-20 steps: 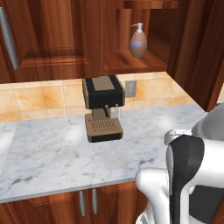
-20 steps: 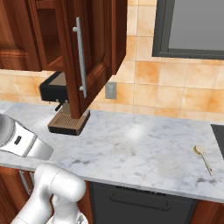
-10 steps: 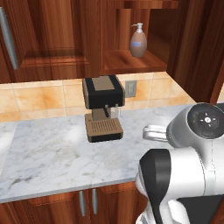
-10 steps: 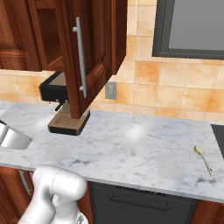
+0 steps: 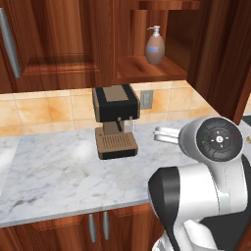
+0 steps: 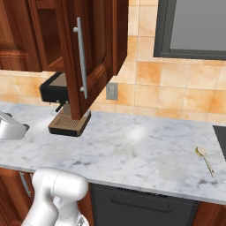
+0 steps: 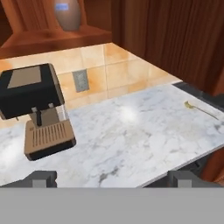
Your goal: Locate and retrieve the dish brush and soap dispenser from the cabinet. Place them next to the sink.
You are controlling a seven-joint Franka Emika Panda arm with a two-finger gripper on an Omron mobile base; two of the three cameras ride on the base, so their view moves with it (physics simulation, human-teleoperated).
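Standing low over the marble surface [image 7: 144, 140], the arm is just beginning the first retrieval. The soap dispenser [image 5: 155, 45] is sitting upright on the wooden shelf board of the open cabinet [image 5: 147, 68], well above the coffee machine [image 5: 115, 121] and well apart from the hand. I am making out the dish brush on the counter at the right. In the hand view the two fingers [image 7: 40, 178] are standing wide apart at the bottom edge and holding nothing, and the dispenser [image 7: 68, 13] is peeking in at the top.

Next, I judge, the hand is needing to lift and reach forward to shelf height, clearing the coffee machine and the swung-out cabinet door [image 6: 86, 62], then bracket the bottle's body.

Compared with a second ago, the arm's black-capped joint is moving left and a little lower in the left base view; the dispenser, coffee machine and dish brush are lying unchanged.
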